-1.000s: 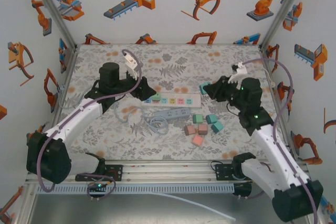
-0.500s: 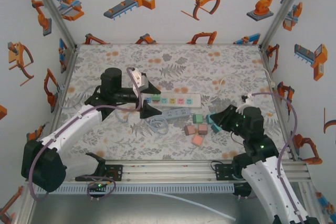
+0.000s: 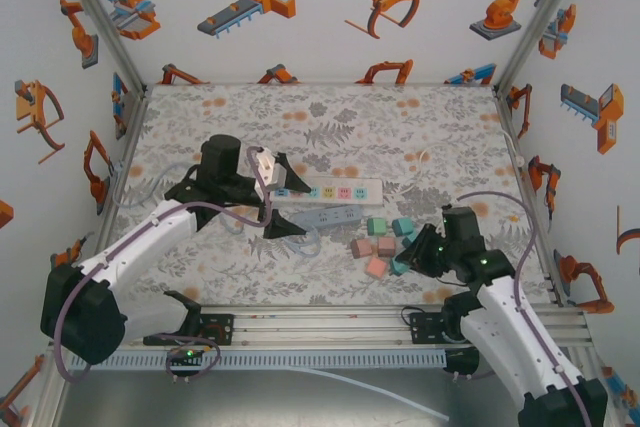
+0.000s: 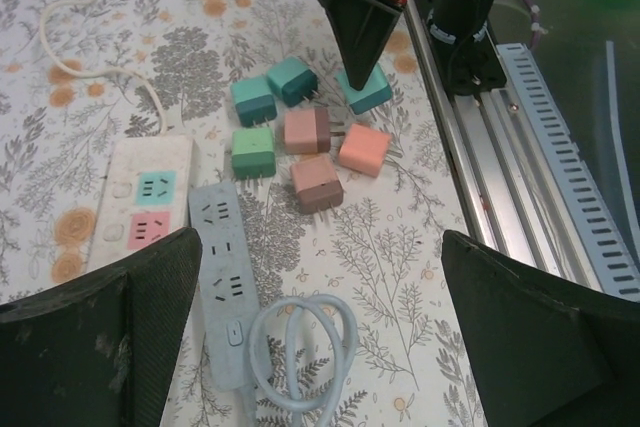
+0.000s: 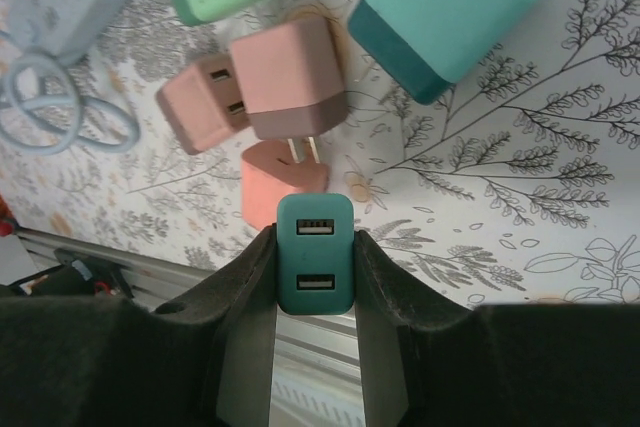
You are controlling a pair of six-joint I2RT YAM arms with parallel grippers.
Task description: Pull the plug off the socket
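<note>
The white socket strip [image 3: 335, 190] with coloured outlets lies mid-table, also in the left wrist view [image 4: 145, 197]. My right gripper [image 3: 403, 262] is shut on a teal plug [image 5: 314, 252] with two USB ports, held low near the front rail, well clear of the strip. From the left wrist view that gripper [image 4: 360, 17] comes down over the pile with the teal plug [image 4: 365, 90] at its tip. My left gripper [image 3: 284, 199] stands wide open over the strips' left ends, its fingers [image 4: 100, 337] holding nothing.
A blue-grey power strip [image 3: 330, 217] with a coiled cable [image 4: 300, 352] lies in front of the white one. Several loose pink, green and teal plugs [image 3: 380, 237] sit clustered beside my right gripper. The metal rail [image 3: 320, 327] runs along the near edge.
My right gripper carried the teal plug from the white strip's right end toward the front edge. My left gripper opened wide and shifted slightly right.
</note>
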